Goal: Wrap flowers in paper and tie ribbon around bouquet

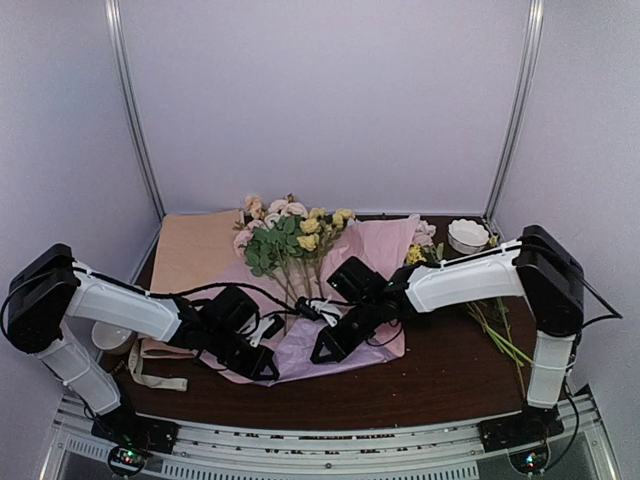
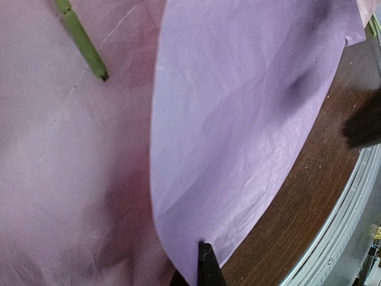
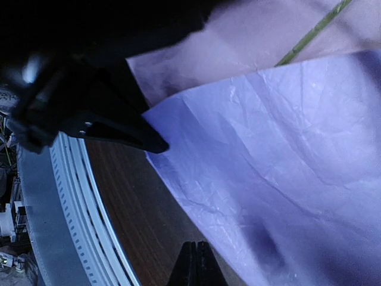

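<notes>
The flowers point(image 1: 288, 236), pink roses and yellow blooms with green leaves, lie on the paper point(image 1: 380, 252) with their stems toward me. The paper shows its pink face; its near part is folded up, lilac side out point(image 2: 238, 119). My left gripper point(image 1: 262, 366) point(image 2: 199, 265) is shut on the edge of that lilac flap. My right gripper point(image 1: 322, 352) point(image 3: 196, 262) is shut with nothing between its tips, just beside the flap's edge point(image 3: 286, 173) over the table. One green stem end point(image 2: 83, 42) lies on the pink face. The ribbon point(image 1: 158, 381) lies at the table's near left.
A tan paper sheet point(image 1: 192, 250) lies at the back left under the purple sheet. A white bowl point(image 1: 467, 235) stands at the back right, and a white cup point(image 1: 108, 336) sits by the left arm. Loose green stems point(image 1: 497, 335) lie on the right. The table's metal rim point(image 3: 77, 202) runs near.
</notes>
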Available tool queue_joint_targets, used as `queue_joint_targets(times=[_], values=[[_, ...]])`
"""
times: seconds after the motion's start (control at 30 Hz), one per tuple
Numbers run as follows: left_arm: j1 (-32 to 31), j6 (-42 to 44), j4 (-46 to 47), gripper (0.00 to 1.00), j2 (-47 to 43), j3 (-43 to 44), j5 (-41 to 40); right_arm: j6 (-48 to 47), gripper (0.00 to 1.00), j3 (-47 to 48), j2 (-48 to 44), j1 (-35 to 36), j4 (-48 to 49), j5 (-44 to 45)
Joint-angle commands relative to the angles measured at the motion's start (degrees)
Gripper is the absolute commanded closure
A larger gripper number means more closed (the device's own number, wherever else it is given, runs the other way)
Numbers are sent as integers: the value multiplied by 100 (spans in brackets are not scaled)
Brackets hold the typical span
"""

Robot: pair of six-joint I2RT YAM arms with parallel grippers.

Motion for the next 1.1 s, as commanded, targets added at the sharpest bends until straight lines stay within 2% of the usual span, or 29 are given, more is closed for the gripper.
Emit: queue_joint_targets(times=[0.0, 0.1, 0.3, 0.47, 0.53, 0.8, 1.07], values=[[7, 122, -1051, 100, 166, -52, -298, -85, 100, 552, 645, -28, -393, -431], [5, 224, -1513, 100, 2, 63, -509, -262, 100, 780, 979, -107, -930, -185], [7, -1, -2272, 79, -332, 148, -1100, -500, 100, 919, 1320, -155, -1558, 91], [7, -498, -2606, 46, -1026, 281, -1746, -489, 100, 805, 1304, -184, -1605, 250], [20, -608, -2685, 37, -1333, 289, -1876, -479, 100, 819, 1252, -180, -1604, 326], [82, -1066, -2999, 40, -1794, -129, -1985, -93, 100, 1339, 1155, -28, -886, -440], [288, -1736, -3327, 39, -2526, -280, -2494, 281, 100, 1685, 1676, -78, -924, -261]])
